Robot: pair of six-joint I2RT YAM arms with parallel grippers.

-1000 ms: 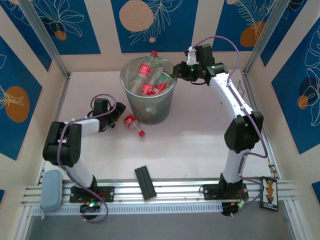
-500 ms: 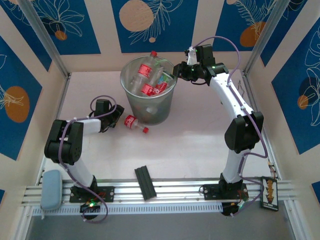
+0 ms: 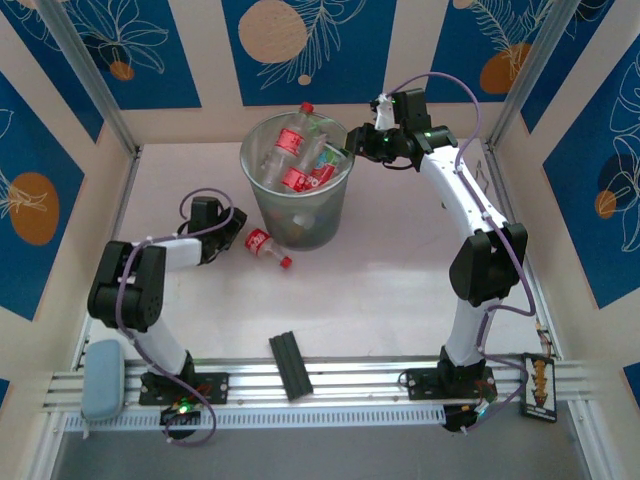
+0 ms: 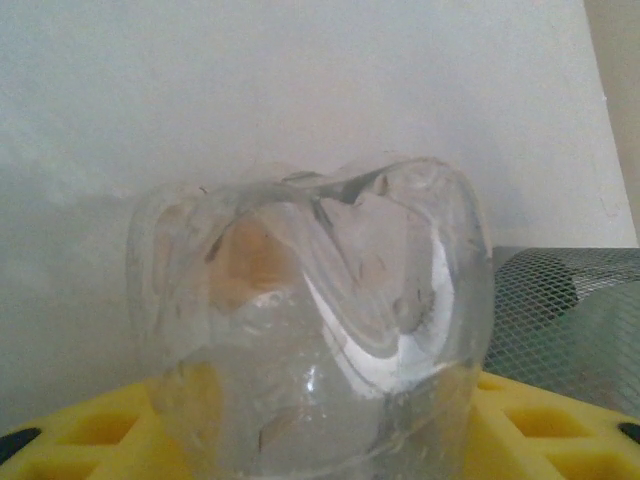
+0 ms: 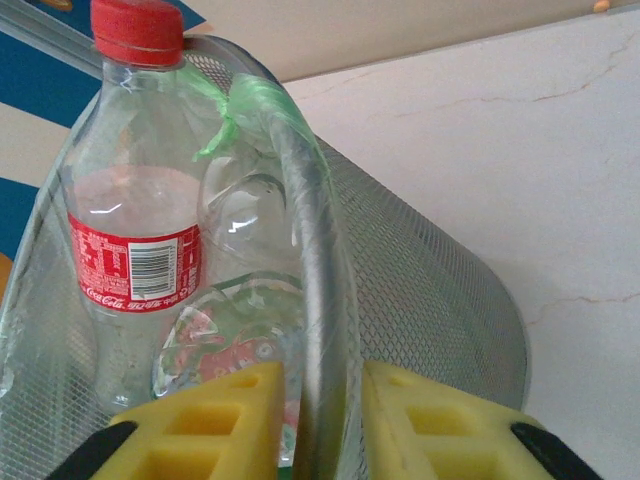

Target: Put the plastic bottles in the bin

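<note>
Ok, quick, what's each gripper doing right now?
Left gripper: jaws around the base of the lying bottle; firm grip cannot be told.
Right gripper: jaws astride the rim of the bin; pinch cannot be told.

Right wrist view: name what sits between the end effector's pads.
The grey rim of the bin runs between the yellow pads of the right end effector, in the right wrist view; whether they pinch it is unclear.

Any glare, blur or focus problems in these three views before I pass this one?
Top external: even light, soft shadows, bin and table bottle sharp. Left wrist: bottle base too near the lens, soft, with a white glare patch. Right wrist: sharp, label on the red-capped bottle readable, small highlights on the plastic.
</note>
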